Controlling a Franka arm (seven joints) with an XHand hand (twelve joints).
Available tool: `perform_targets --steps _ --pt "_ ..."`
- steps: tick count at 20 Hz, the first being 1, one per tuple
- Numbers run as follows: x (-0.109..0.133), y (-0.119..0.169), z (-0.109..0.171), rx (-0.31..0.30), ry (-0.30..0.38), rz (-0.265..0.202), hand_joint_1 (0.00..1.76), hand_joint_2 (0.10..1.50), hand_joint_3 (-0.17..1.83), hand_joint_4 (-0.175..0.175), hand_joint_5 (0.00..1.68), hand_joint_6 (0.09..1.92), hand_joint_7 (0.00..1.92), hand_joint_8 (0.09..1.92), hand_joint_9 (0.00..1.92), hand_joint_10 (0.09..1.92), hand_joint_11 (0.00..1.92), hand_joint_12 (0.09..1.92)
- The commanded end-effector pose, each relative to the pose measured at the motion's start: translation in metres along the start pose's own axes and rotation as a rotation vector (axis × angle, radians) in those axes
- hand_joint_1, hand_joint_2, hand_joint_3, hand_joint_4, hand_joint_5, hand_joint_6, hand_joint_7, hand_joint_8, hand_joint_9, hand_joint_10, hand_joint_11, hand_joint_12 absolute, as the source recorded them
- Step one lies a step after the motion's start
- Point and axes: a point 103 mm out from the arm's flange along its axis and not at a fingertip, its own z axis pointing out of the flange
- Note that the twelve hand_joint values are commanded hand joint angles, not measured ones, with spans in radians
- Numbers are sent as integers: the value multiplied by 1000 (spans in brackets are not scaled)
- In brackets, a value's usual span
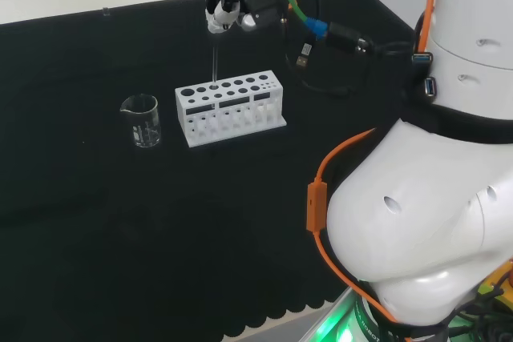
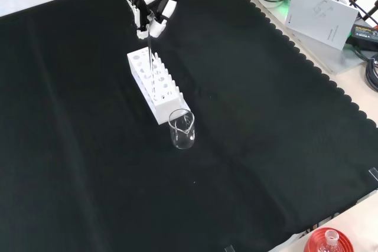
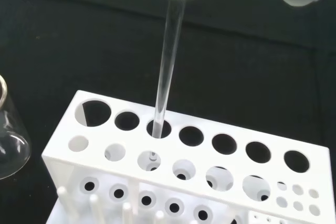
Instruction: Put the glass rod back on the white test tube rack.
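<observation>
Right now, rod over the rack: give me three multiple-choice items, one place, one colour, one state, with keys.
1. Where does the glass rod's lower end sit?
A. In a hole of the white rack's top plate
B. Inside the beaker
C. Flat on the cloth

2. What colour is the cloth on the bench?
A. Blue
B. Black
C. Red

3. How does the rod stand?
A. Lying across the rack
B. Leaning on the beaker
C. Near upright, held at its top by the hand

Key:
1 A: in the wrist view the glass rod enters a hole of the white rack, apart from the beaker.
2 B: the cloth is black.
3 C: the hand grips the rod's top end and the rod hangs nearly straight down to the rack.
</observation>
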Motion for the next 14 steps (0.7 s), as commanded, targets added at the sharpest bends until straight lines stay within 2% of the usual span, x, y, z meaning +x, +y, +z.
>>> perform_targets --steps 1,14 --pt "4 10 2 1 -2 -16 1331 1020 -175 -175 1410 128 1642 87 1721 246 1653 417" --pt "-8 18 9 20 -16 12 1331 1020 -175 -175 1410 127 1642 87 1722 244 1653 416"
